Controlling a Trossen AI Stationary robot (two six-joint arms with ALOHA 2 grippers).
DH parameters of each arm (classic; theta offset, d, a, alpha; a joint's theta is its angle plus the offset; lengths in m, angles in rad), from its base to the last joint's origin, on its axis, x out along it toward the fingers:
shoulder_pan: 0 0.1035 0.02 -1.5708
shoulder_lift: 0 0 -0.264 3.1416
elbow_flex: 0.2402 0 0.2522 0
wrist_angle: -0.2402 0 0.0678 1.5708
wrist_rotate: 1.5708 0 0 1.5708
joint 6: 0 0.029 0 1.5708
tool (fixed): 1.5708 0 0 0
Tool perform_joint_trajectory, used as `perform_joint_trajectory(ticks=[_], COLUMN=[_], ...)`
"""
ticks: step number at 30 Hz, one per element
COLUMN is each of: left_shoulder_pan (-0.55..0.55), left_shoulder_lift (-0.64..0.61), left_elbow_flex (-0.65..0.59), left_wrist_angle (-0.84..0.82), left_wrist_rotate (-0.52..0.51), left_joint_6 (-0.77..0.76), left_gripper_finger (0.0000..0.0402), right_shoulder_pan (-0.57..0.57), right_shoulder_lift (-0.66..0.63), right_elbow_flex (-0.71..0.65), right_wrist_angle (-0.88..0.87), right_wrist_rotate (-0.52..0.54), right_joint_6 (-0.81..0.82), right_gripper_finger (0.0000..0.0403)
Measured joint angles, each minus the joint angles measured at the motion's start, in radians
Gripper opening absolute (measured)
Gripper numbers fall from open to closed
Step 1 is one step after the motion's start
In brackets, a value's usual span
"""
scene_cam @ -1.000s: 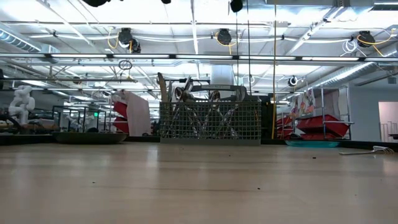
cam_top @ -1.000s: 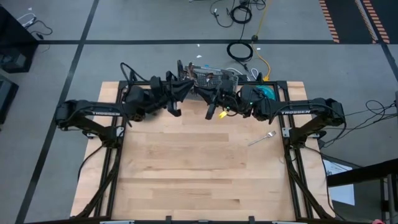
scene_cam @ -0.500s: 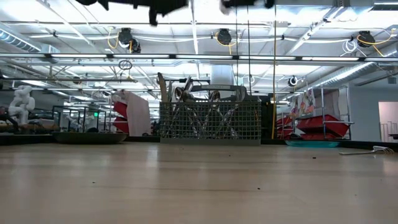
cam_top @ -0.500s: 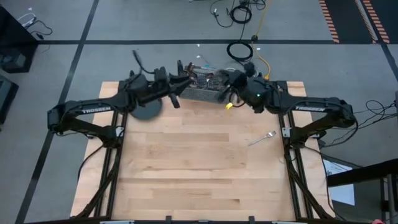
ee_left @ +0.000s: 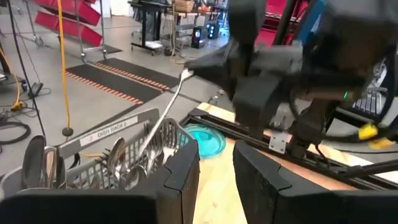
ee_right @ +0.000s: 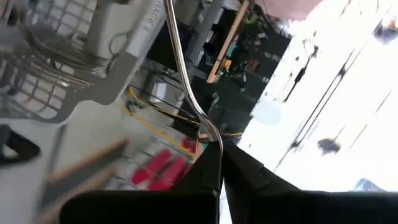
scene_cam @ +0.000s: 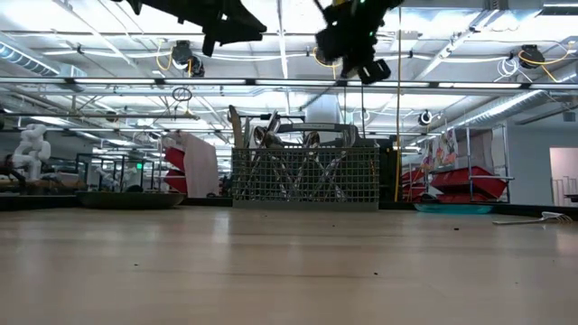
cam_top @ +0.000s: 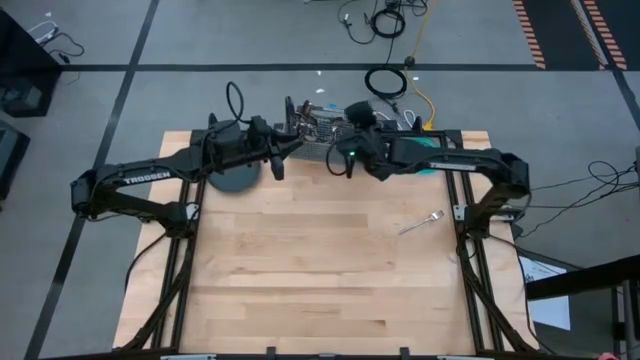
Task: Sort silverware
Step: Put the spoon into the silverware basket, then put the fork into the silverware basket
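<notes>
The grey wire-mesh caddy stands at the table's far edge, with several silver forks and spoons upright in it. One fork lies flat near the table's right edge. My right gripper hovers above the caddy's right part, shut on a slim silver piece. My left gripper is open and holds nothing, high above the caddy's left side, between the caddy and the dark round plate. My right gripper pinches one end of a slim silver piece between its two fingers. The stem slants down from the fingers toward the caddy. Its lower end sits among the pieces at the caddy's rim; whether it is clear of them I cannot tell.
A teal plate sits at the far right corner, behind my right arm. The wide wooden tabletop spreads toward the near edge. Cables lie on the floor beyond the far edge.
Both arms have stretched out toward the caddy at the far edge. My right gripper swung to the far side and to the right, over the caddy's right part. In the low view both grippers have come down into the top of the picture. The dark plate now shows beside my left arm.
</notes>
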Motion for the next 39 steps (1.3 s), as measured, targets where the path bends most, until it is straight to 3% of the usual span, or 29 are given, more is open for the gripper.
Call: perform_joint_trajectory(ticks=[6,10,20,27,31,39], left_shoulder_pan=[0.000,0.000,0.000,0.000,0.000,0.000], left_shoulder_lift=[-0.007,-0.006,-0.006,-0.006,-0.006,-0.006], left_elbow_flex=[0.000,0.000,0.000,0.000,0.000,0.000], left_wrist_angle=[-0.041,-0.076,-0.125,-0.127,-0.127,-0.127], left_wrist_rotate=[0.000,0.000,0.000,0.000,0.000,0.000], left_joint_6=[0.001,0.001,0.001,0.001,0.001,0.002], left_gripper_finger=[0.0105,0.0105,0.0105,0.0105,0.0105,0.0105], right_shoulder_pan=[-0.035,-0.045,-0.101,-0.114,-0.110,-0.108], right_shoulder_lift=[0.102,0.150,0.259,0.317,0.314,0.303], right_elbow_flex=[0.002,0.002,0.002,0.002,0.002,0.046], right_wrist_angle=[0.107,0.247,0.315,0.399,0.389,0.374], right_wrist_rotate=[0.007,-0.043,-0.151,-0.162,-0.190,-0.149], right_joint_6=[-0.255,-0.411,-0.505,-0.519,-0.473,-0.387], right_gripper_finger=[0.0000,0.0000,0.0000,0.0002,0.0033,0.0152])
